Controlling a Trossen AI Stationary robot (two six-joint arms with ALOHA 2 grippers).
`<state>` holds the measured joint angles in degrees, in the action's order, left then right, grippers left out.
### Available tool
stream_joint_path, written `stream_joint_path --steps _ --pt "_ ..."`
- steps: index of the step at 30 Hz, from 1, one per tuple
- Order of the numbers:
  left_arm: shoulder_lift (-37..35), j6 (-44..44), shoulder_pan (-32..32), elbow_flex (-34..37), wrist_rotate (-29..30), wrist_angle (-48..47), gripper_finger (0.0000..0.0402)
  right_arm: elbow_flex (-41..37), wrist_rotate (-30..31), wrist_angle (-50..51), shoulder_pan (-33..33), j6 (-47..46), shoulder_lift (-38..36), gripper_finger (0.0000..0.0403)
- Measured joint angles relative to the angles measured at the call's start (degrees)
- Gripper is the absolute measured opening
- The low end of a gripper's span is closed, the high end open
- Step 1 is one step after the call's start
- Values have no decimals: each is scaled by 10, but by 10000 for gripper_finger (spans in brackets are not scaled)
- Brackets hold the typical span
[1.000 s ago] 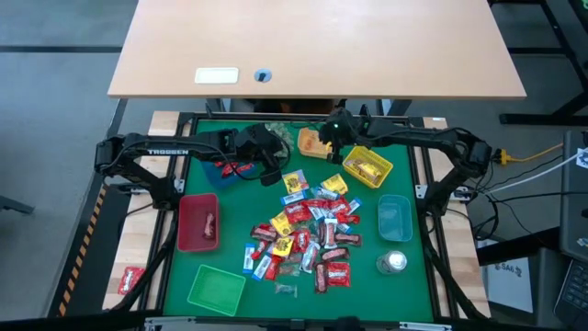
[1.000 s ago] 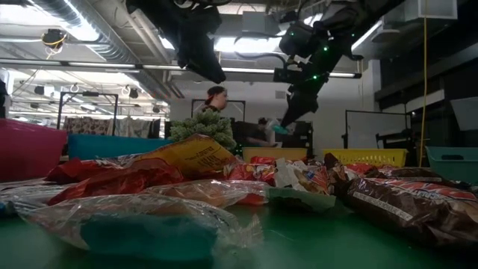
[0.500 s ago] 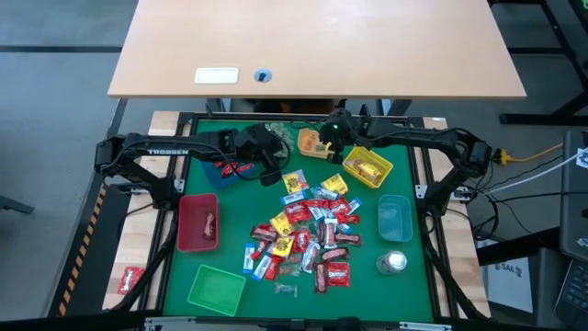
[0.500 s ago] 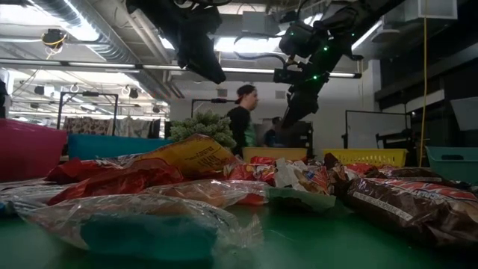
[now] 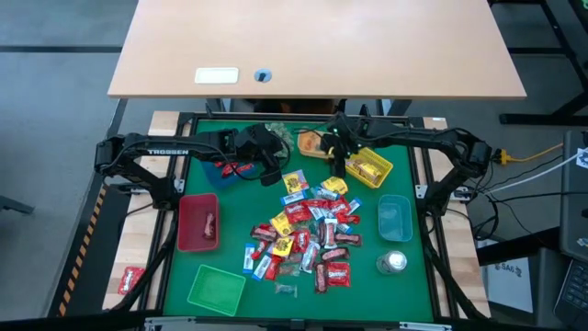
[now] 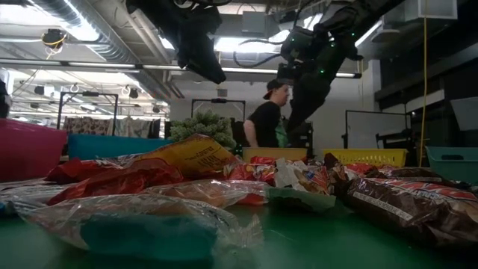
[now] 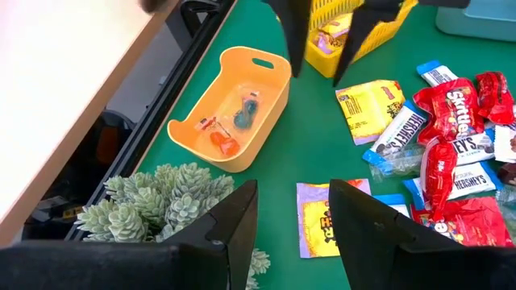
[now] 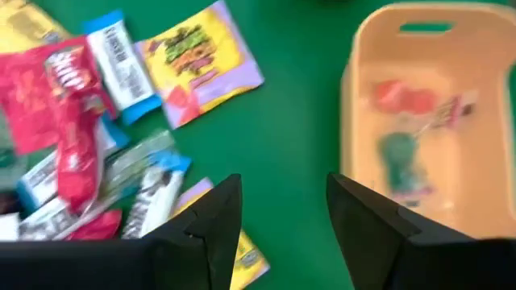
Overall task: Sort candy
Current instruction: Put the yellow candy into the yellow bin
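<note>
The candy lies in a loose heap of red, yellow, blue-white and silvery packets on the middle of the green mat. My left gripper hangs open and empty above the mat at the heap's far left. A yellow-purple packet lies below it. My right gripper is open and empty. It hangs between the orange tray and the yellow tray. In the right wrist view the orange tray holds a few small sweets.
A red tray, a green tray and a teal tray stand around the heap. A blue tray lies under my left arm. A spiky plant ball sits at the far edge. A person walks behind the table.
My right gripper has moved from above the orange tray toward the table's near edge, to the gap between the orange and yellow trays. A small teal-white piece that showed at its fingertips one second ago no longer shows there. The person behind has walked toward the right.
</note>
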<state>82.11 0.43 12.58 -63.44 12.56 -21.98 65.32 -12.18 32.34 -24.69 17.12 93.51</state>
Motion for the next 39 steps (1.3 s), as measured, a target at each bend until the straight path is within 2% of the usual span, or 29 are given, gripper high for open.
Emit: stream_joint_path --steps 10,16,24,32,39 --pt "0 0 0 0 0 0 141 -2 -42 55 15 2 0 179" --pt "0 0 0 0 0 0 141 -27 -42 53 51 58 0 179" --pt "0 0 0 0 0 0 141 -62 79 34 82 89 0 179" --pt "0 0 0 0 0 0 141 -98 81 -29 82 89 3 179" --pt "0 0 0 0 0 0 141 -101 81 -83 82 89 44 179"
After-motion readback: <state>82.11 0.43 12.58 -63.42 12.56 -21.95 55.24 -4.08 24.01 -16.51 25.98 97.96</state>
